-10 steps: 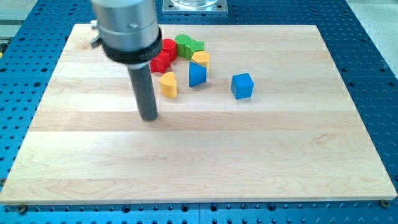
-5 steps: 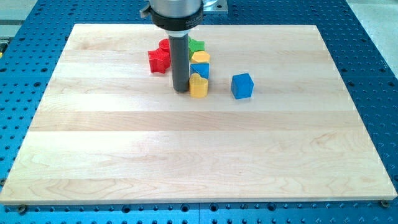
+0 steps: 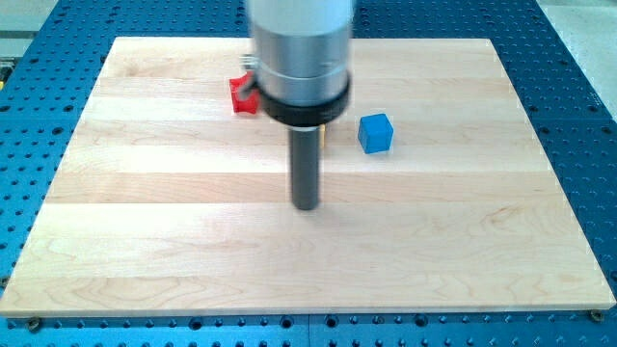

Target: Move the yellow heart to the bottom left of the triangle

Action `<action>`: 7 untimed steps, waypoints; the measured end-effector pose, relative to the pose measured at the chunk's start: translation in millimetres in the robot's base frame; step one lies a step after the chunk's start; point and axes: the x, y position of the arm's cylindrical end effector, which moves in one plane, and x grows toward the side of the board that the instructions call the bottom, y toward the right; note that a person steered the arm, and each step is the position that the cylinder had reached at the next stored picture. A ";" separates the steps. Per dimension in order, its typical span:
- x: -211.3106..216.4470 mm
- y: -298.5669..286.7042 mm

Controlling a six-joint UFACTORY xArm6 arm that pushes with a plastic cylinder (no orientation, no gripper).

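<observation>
My tip (image 3: 306,206) rests on the board near its middle, below the block cluster at the view's top. The arm's grey body hides most of that cluster: the yellow heart, the blue triangle and the green block do not show. Only a thin orange-yellow sliver (image 3: 323,137) peeks out right of the rod. A red block (image 3: 242,94) shows at the body's left edge. A blue cube (image 3: 376,132) stands free to the right of the rod, up and right of my tip.
The wooden board (image 3: 145,241) lies on a blue perforated table (image 3: 588,116). A metal mount sits beyond the board's top edge, mostly hidden by the arm.
My tip pushed the yellow heart right, up against the blue triangle, then drew back toward the view's bottom. The arm now covers the cluster.
</observation>
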 end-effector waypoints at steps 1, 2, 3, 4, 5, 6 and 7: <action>-42.7 4.5; -54.0 -17.7; -54.2 -21.3; -58.3 -14.5; -67.8 -2.7; -87.4 -2.6; -117.1 -2.6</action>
